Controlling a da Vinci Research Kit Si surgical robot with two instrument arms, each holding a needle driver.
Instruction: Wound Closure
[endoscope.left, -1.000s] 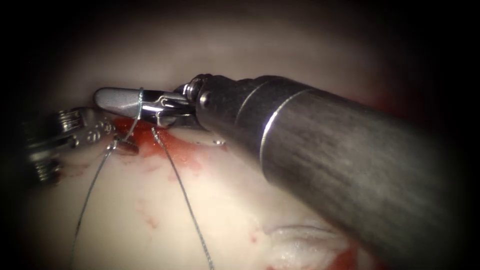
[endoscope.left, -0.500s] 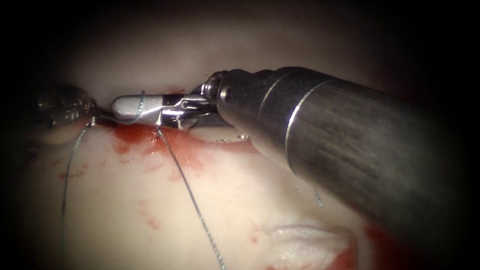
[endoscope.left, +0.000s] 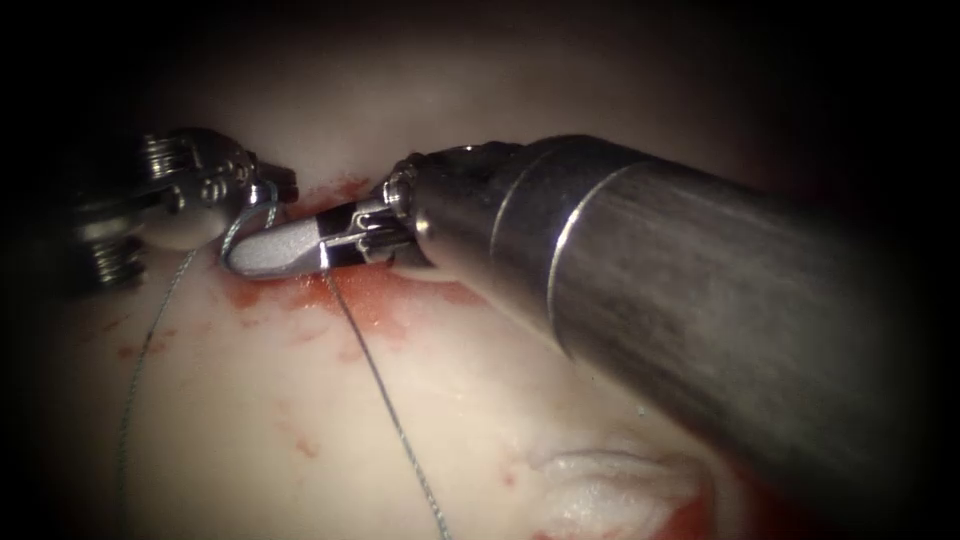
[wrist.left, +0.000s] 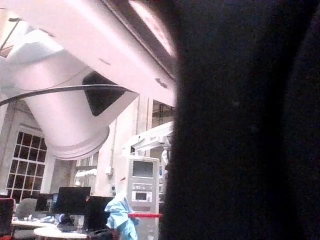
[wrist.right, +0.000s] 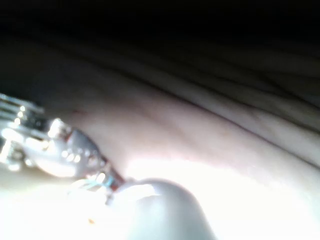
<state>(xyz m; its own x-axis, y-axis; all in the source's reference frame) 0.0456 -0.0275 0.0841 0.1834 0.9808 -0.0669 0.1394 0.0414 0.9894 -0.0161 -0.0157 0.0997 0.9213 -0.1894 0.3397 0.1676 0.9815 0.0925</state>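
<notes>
The right tool (endoscope.left: 262, 252) comes in on a thick shaft from the right, its jaws together over the red-stained cut (endoscope.left: 345, 300) in the tissue (endoscope.left: 250, 420). A loop of thread (endoscope.left: 232, 235) curls around its tip. The left tool (endoscope.left: 272, 187) sits just up and left of that tip, its jaws pinching the thread where the loop starts. One strand (endoscope.left: 135, 380) hangs down on the left; another (endoscope.left: 385, 400) runs from under the right jaws toward the front. In the right wrist view the left tool (wrist.right: 107, 182) meets the right tool's pale tip (wrist.right: 150, 197).
Red fluid (endoscope.left: 370, 305) stains the tissue under and beside the right jaws. A pale raised fold of tissue (endoscope.left: 610, 485) with more red fluid lies at the front right. The right shaft (endoscope.left: 700, 320) covers much of the right half of the endoscope view.
The left tool has moved up and right with the thread, close to the right tool's tip. The loop has slid toward that tip, and the right jaws now tilt down to the left.
</notes>
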